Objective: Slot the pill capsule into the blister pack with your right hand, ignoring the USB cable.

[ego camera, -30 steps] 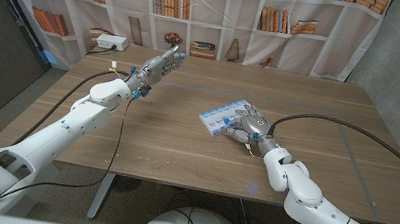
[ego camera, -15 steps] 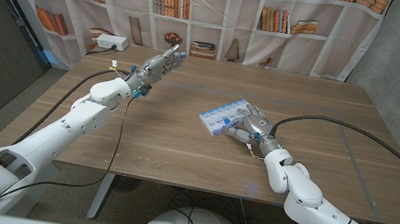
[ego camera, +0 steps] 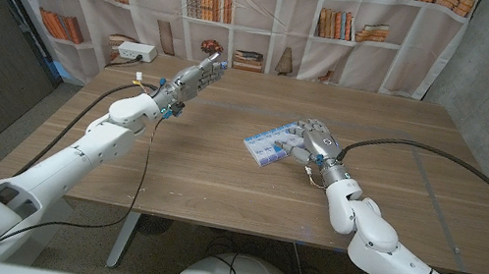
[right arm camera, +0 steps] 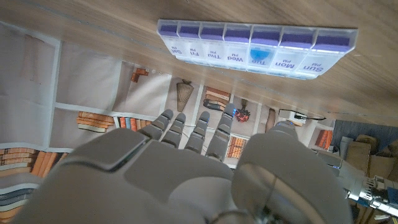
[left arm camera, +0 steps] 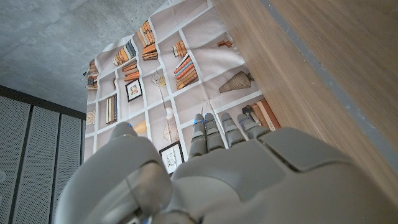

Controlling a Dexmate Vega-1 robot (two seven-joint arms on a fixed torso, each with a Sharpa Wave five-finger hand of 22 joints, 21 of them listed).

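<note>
A clear weekly pill box (ego camera: pixel 269 142) with purple lids and day labels lies near the table's middle; it is a pill organiser rather than a blister pack. In the right wrist view the pill box (right arm camera: pixel 205 38) has a blue capsule (right arm camera: pixel 259 55) in its Tue compartment. My right hand (ego camera: pixel 313 141) hovers over the right end of the box with its fingers apart, holding nothing; the right hand (right arm camera: pixel 174 171) sits off the box in its own wrist view too. My left hand (ego camera: pixel 192 80) is raised over the far left of the table, fingers stretched out and holding nothing.
A white power box (ego camera: pixel 136 52) sits at the table's far left corner. A bookshelf-print curtain (ego camera: pixel 275 13) hangs behind the table. Bare wood (ego camera: pixel 218 177) stretches in front of the pill box.
My right hand has lifted off the pill box. The left arm has not moved.
</note>
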